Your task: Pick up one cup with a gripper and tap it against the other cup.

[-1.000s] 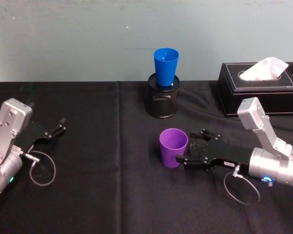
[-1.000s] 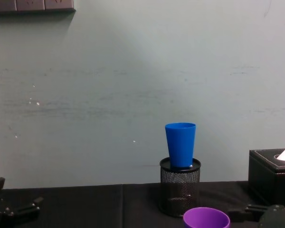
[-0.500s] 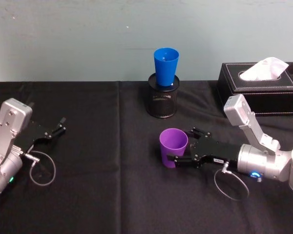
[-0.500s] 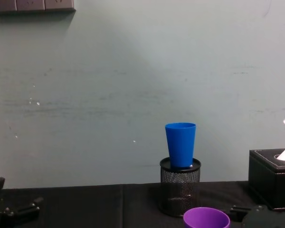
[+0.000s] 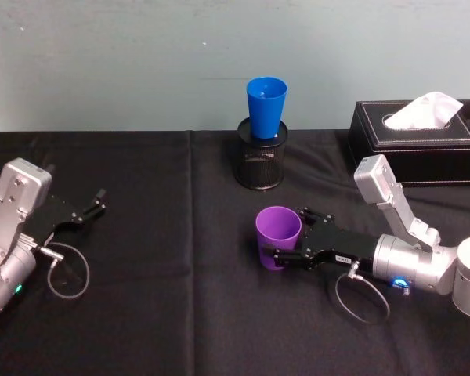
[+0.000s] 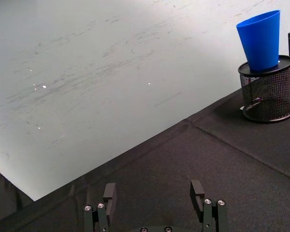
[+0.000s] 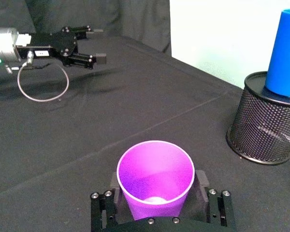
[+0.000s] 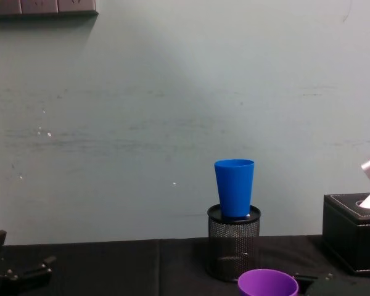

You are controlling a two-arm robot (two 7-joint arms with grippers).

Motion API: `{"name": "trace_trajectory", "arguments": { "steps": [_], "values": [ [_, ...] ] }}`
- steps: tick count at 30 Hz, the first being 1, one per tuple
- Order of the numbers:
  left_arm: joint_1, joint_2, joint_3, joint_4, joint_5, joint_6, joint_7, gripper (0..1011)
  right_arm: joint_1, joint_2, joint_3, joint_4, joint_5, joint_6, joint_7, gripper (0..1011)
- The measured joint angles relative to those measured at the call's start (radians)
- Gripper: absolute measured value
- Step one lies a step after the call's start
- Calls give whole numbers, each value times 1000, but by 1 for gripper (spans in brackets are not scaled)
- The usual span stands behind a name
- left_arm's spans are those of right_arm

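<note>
Black cloth [image 5: 141,313]: smooth tapered purple cup [image 5: 277,231] between parted fingers [image 7: 102,207] of right tool [image 5: 289,234].

Right gripper [image 5: 288,235] lies low at centre-right, reaching leftward, its fingers spread apart (apparently not clamped); left gripper [image 5: 98,202] sits idle far left, fingers parted.

Black-draped surface [image 5: 164,313] set against a pale wall [image 5: 125,63]. Standing directly on it are the purple cup [image 5: 278,235], upright near the middle; a black mesh pen holder [image 5: 260,166] farther back (the blue cup [image 5: 265,106] sits on its flat closed top, not on the surface itself); and a black tissue box [image 5: 415,153] at rear right.
</note>
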Motion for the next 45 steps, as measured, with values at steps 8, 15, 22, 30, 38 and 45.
{"name": "trace_trajectory", "arguments": {
  "steps": [8,15,22,30,38,45],
  "values": [
    [0,0,0,0,0,0,0,1000,-6,-9,4,3,5,-13,-1,778],
    [0,0,0,0,0,0,0,1000,-8,-9,13,4,14,-13,-3,735],
    [0,0,0,0,0,0,0,1000,-11,-3,27,-25,13,-8,-30,723],
    [0,0,0,0,0,0,0,1000,-1,5,41,-59,-8,5,-68,723],
    [0,0,0,0,0,0,0,1000,31,7,65,-83,-17,26,-92,723],
    [0,0,0,0,0,0,0,1000,36,10,73,-116,0,56,-88,723]
  ]
}}
